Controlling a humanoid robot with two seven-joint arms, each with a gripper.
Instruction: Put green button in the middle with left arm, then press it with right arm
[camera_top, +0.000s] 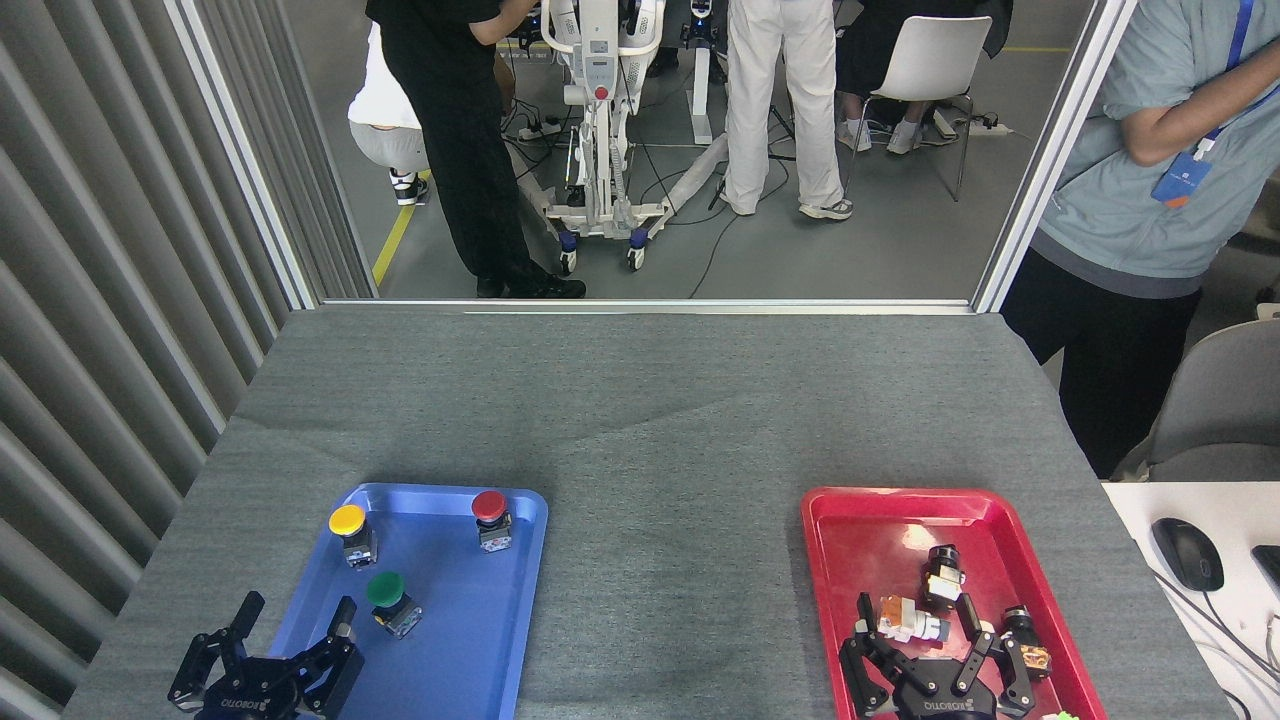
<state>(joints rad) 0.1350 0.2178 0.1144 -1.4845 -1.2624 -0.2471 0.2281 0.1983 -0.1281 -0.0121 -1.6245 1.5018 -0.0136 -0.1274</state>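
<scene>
Covering the table (640, 420) — grey cloth

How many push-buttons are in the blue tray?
3: the yellow button at back left, the red button at back right, the green button nearer the front. None seems hidden.

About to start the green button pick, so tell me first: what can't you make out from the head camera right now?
- Left gripper: wrist cut off by the bottom edge.
- Right gripper: covers parts in the red tray.
- Green item: cut off by the bottom edge.
- Green button: body partly hidden under its own cap.
</scene>
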